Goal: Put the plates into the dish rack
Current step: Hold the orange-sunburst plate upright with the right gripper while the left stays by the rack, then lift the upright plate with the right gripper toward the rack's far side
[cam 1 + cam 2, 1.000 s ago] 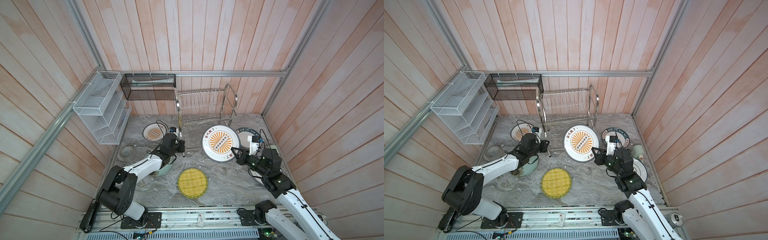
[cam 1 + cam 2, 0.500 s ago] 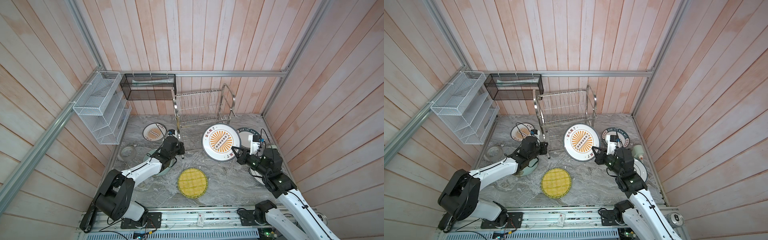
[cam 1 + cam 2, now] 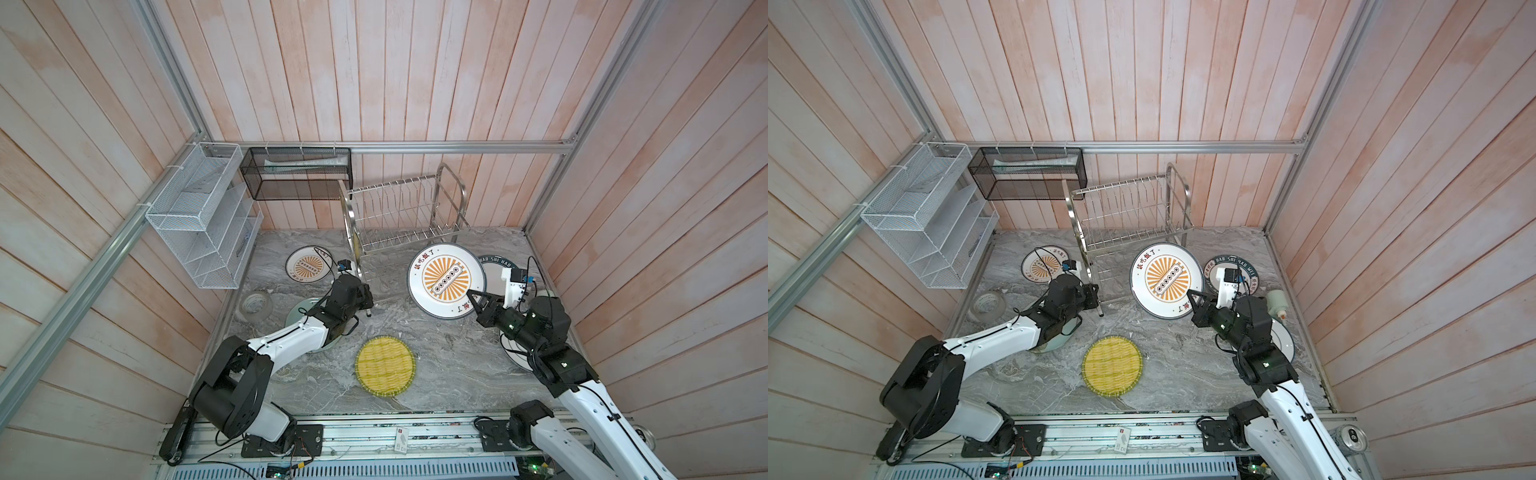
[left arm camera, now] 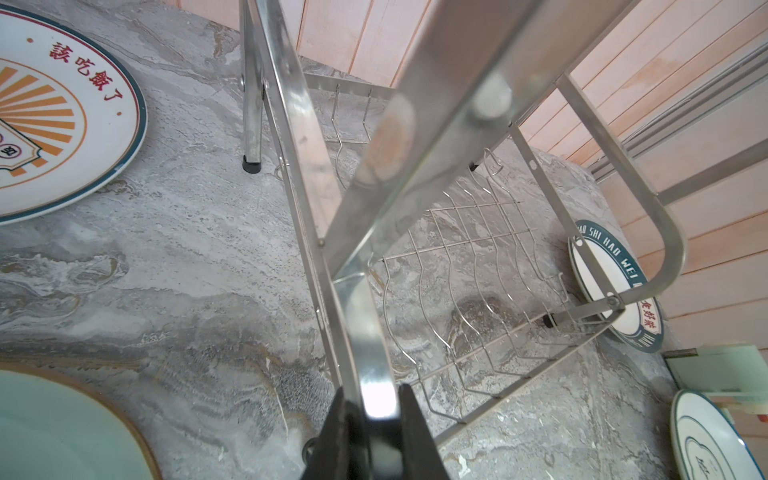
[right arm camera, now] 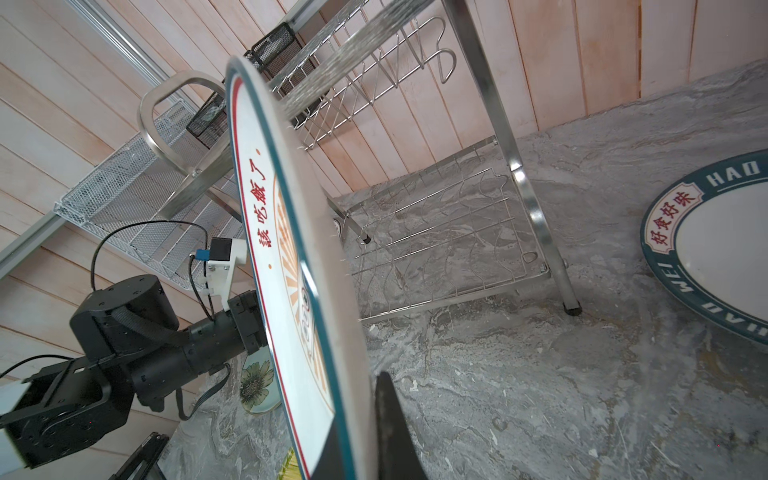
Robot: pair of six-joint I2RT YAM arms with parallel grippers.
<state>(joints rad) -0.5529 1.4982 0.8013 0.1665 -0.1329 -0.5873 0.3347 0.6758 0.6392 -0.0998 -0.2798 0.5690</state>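
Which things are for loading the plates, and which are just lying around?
For the job: shiny steel wire dish rack; big white orange-sunburst plate; small white orange-sunburst plate; yellow woven-look plate; pale green plate; white plate with lettered dark-green rim; white cloud-outline plate.
Just lying about: grey tape roll; white mesh organizer; black mesh basket.

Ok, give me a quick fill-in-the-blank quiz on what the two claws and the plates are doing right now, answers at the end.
1. The left claw is clamped on the side frame of the ____.
2. The right claw holds the raised sunburst plate; the other sunburst plate lies flat on the ____ claw's side.
3. The yellow woven plate lies flat on the ____.
Missing words: dish rack; left; table.
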